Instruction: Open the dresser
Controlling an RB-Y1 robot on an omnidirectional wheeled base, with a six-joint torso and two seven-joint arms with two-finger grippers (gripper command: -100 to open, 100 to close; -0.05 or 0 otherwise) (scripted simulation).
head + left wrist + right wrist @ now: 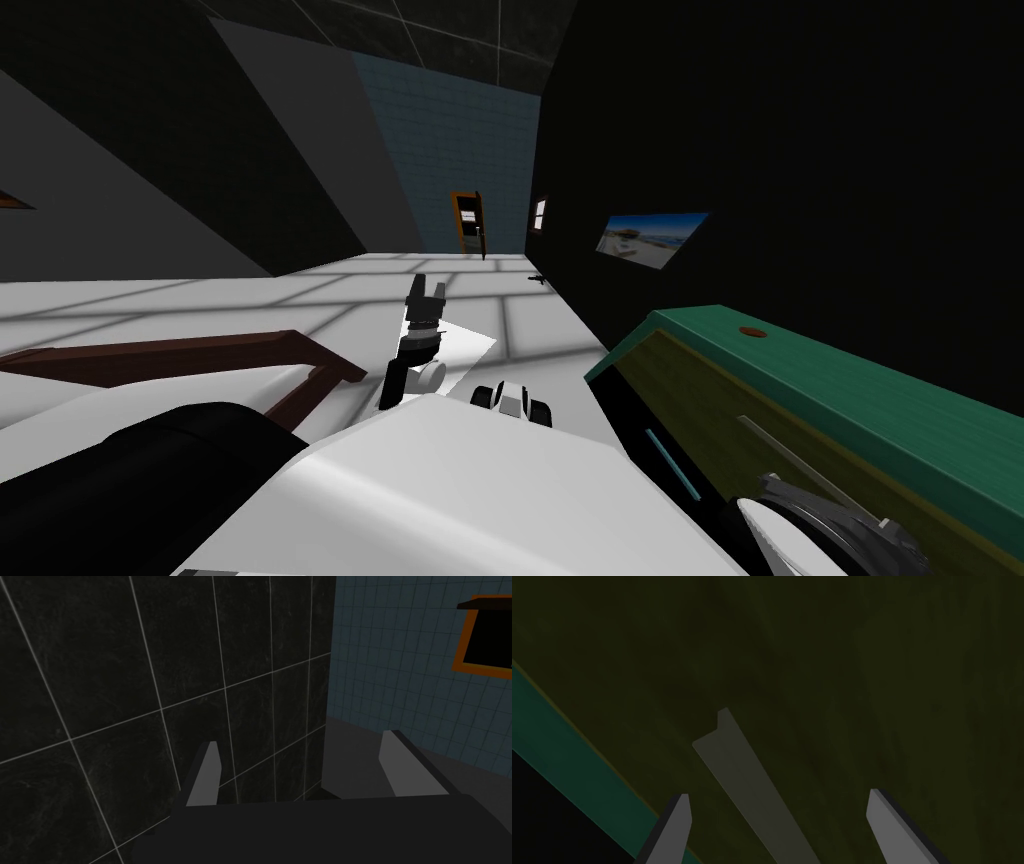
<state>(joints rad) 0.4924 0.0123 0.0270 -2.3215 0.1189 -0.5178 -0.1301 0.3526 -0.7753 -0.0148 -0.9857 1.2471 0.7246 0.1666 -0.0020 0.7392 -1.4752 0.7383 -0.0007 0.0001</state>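
Observation:
The dresser (860, 395) stands at my right, with a green top and a dark olive front. A thin grey bar handle (790, 455) lies across that front. In the right wrist view the same handle (747, 781) runs slantwise over the olive front (837, 676), and its end passes between the fingers of my right gripper (778, 794). That gripper is open and holds nothing; whether a finger touches the bar I cannot tell. My left gripper (426, 285) is raised in front of my chest over the floor, open and empty (300, 738).
A dark brown wooden frame (200, 350) lies low at the left. An orange-framed doorway (466, 222) is in the far blue tiled wall. A small picture (650, 238) hangs on the dark wall behind the dresser. Pale tiled floor (300, 295) stretches ahead.

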